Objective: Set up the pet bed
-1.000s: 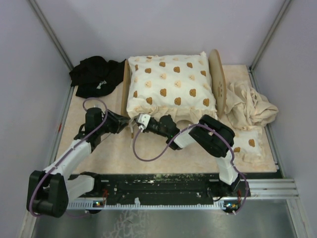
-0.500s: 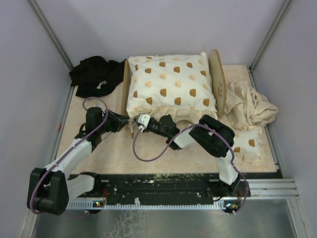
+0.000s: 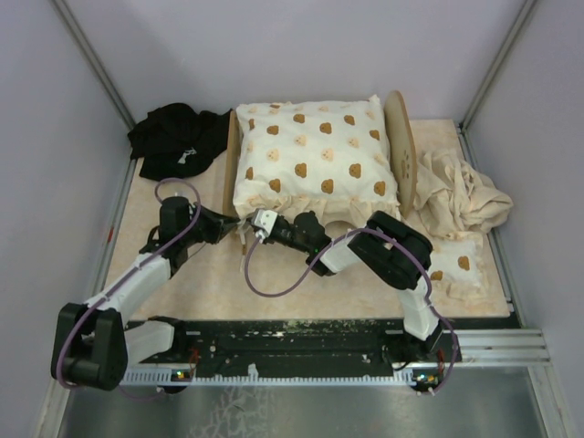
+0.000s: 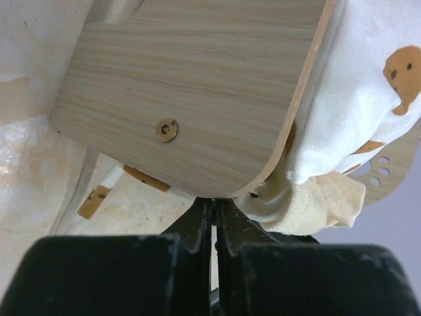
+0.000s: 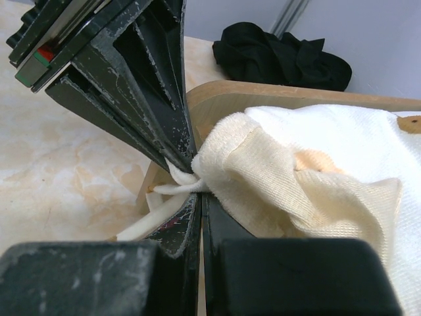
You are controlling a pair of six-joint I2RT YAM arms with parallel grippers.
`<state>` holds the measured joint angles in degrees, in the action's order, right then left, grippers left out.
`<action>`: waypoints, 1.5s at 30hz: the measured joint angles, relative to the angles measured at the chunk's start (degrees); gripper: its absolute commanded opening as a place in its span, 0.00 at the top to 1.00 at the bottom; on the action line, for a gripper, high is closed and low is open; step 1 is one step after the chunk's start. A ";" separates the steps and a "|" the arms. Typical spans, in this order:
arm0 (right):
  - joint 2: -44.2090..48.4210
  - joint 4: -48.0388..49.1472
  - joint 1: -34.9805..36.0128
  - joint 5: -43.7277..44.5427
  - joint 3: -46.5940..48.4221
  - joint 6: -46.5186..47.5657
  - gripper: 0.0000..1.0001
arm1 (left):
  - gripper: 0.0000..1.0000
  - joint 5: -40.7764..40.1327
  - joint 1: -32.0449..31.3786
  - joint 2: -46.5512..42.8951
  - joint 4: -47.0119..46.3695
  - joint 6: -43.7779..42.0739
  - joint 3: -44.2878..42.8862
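Observation:
The pet bed has a light-wood footboard [image 3: 231,173] on the left and a rounded headboard [image 3: 401,151] on the right. A cream frilled cushion [image 3: 315,155] with brown prints lies on top of it. Both grippers meet at the cushion's near left corner. My left gripper [image 3: 235,226] comes from the left. Its jaws [image 4: 214,205] stand together under the footboard's [image 4: 191,92] lower corner. In the right wrist view its black fingers [image 5: 161,125] pinch a white tab of the frill. My right gripper [image 5: 200,197] is shut on the cushion's frill [image 5: 263,178] beside it.
A black cloth [image 3: 173,137] lies at the back left of the beige mat. A crumpled beige cloth [image 3: 461,192] and a small printed pillow [image 3: 456,265] lie right of the headboard. Grey walls stand close on three sides.
My left gripper's jaws have closed at the cushion's corner. Neither arm has shifted much, and the right gripper has stayed shut.

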<state>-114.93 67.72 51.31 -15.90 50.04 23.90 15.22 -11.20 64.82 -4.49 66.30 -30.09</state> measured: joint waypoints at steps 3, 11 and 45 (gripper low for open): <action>0.00 0.02 0.00 0.28 0.00 -0.83 0.80 | 1.00 0.42 0.00 0.11 -0.35 -0.31 0.07; 0.44 7.89 0.66 3.21 -4.87 -15.28 0.75 | 1.00 -1.53 0.00 -2.62 0.37 -4.17 0.07; -11.58 -0.55 10.88 33.55 0.07 -52.33 1.00 | 1.00 -12.35 3.67 -7.85 12.02 -22.77 -16.39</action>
<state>-126.52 67.18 62.19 17.65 50.11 -28.42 2.87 -7.53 56.97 7.53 43.53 -46.48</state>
